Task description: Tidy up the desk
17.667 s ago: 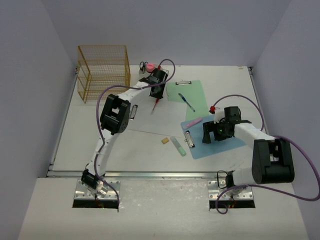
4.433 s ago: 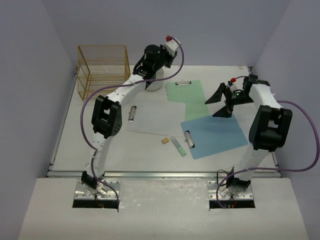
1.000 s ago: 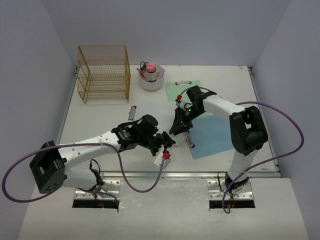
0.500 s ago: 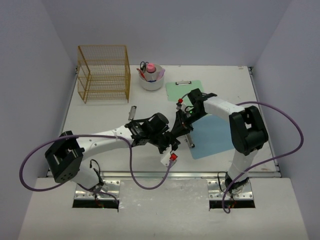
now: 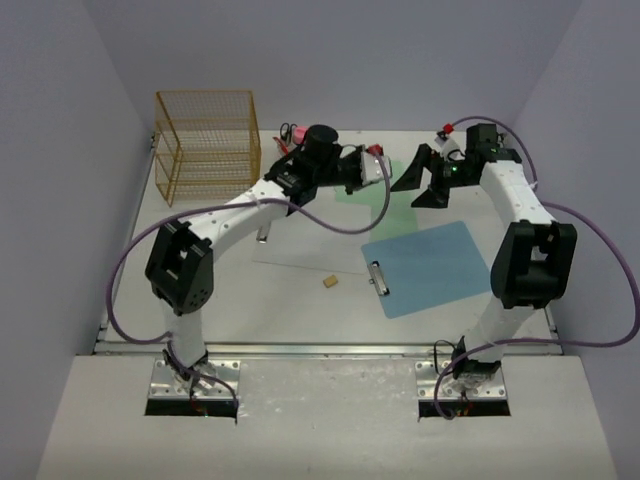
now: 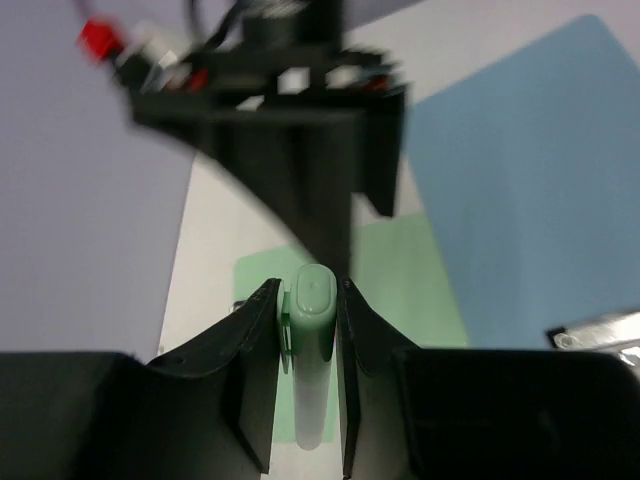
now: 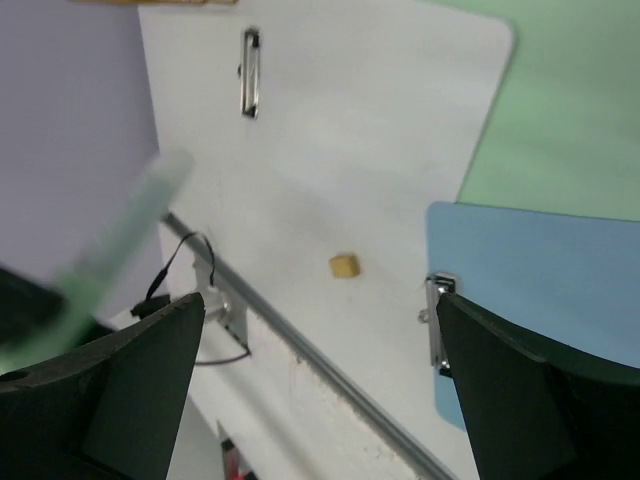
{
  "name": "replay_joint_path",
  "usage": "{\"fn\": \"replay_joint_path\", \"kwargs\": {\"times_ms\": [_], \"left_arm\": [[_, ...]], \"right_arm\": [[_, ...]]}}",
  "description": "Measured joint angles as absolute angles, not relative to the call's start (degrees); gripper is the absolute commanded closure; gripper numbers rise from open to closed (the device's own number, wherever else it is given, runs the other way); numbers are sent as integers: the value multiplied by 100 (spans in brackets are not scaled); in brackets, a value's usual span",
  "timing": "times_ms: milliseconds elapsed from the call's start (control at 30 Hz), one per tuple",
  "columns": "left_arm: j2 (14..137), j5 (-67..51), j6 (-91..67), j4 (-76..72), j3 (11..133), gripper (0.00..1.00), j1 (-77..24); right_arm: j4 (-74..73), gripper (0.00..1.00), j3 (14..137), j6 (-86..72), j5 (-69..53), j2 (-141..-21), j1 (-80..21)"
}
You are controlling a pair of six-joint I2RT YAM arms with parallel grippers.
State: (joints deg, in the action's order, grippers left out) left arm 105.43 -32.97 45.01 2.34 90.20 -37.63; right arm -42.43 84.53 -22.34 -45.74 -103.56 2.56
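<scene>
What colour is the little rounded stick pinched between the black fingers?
Pale green. The rounded plastic stick shows best in the left wrist view.

Light reaches me soft and even from overhead: the flat white surface (image 5: 280, 310) is bright and glare-free, with faint shadows beneath both arms. Between the left pincer's (image 6: 307, 295) fingers the pale green plastic marker (image 6: 312, 340) is fairly crisp; everything beyond blurs. Left of the right pincer (image 7: 320, 300), that marker smears into a streak.

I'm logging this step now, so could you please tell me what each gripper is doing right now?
Left gripper: closed on a green marker.
Right gripper: open, holding nothing.
</scene>
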Motion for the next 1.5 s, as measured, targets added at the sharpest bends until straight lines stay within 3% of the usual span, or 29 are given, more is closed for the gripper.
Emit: {"fn": "replay_joint_path", "kwargs": {"times_ms": [367, 667, 1500], "left_arm": [[13037, -2270, 3116, -133, 11625, 92, -2747], [13450, -2010, 2964, -28, 11657, 92, -2346], [13047, -2527, 1982, -1081, 11034, 92, -1948]], "right_arm": [[-4077, 1, 7031, -1935, -4341, -9498, 432], [-3923, 1, 6597, -1755, -4239, -9104, 432], [-3898, 1, 6299, -1640, -4254, -9027, 432]]}}
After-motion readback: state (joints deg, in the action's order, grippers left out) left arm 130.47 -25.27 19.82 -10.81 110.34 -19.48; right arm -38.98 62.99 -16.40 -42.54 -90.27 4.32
